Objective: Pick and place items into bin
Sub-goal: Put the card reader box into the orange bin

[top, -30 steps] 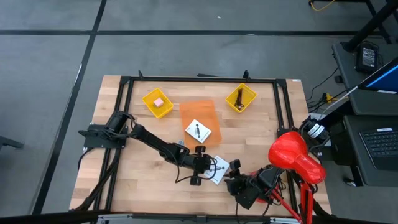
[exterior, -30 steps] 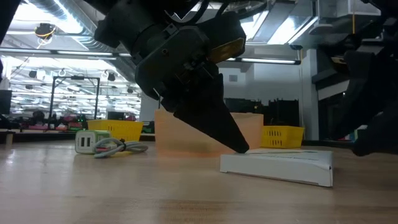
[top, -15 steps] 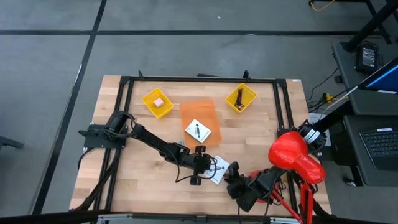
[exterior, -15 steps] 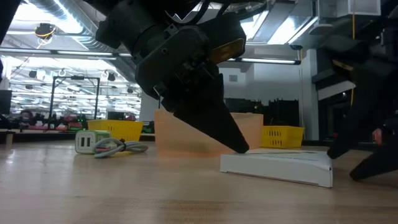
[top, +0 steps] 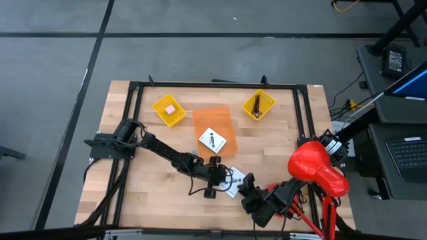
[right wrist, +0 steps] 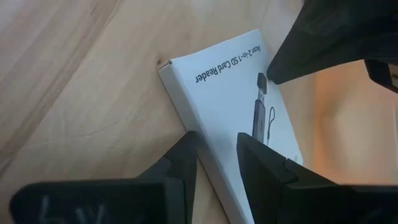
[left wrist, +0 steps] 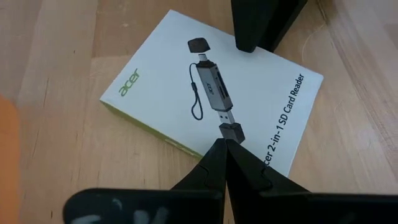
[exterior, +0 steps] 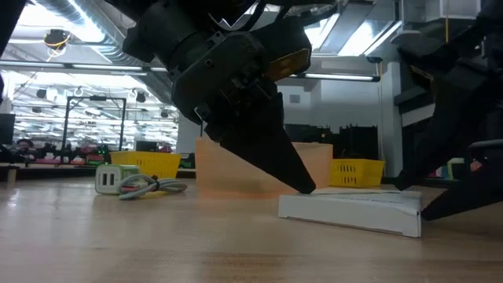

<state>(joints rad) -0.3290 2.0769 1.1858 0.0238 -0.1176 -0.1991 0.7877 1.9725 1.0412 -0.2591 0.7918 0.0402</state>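
Observation:
A flat white card-reader box (top: 235, 180) lies on the wooden table near its front edge, printed face up. My left gripper (left wrist: 222, 143) is shut, and its tips rest on the box's top face. My right gripper (right wrist: 221, 149) is open at the box's near right end. One of its fingers (right wrist: 261, 155) stands over the top face and the other (right wrist: 183, 149) beside the side wall. A second white box (top: 212, 141) lies in the orange bin (top: 212, 120) farther back. My left gripper presses its shut fingertips (exterior: 308, 189) down on the box's printed top face (left wrist: 239, 134), near the picture of the reader. The fingers slant down from the table's left. The box lies flat on the table. My right gripper straddles the box's edge (right wrist: 211, 134); I cannot tell whether it touches.
Two yellow bins stand at the back: one (top: 169, 110) holds a pink block, the other (top: 258, 105) a dark tool. A white charger with a cable (exterior: 130, 181) lies off to one side. A black frame (top: 303, 120) borders the table, and a red object (top: 317, 167) sits at its right edge.
My right gripper has come down and toward the table's left, to the box's right end. It rolled as it went, and its fingers now stand on either side of the box's edge. The left gripper and the box have kept still.

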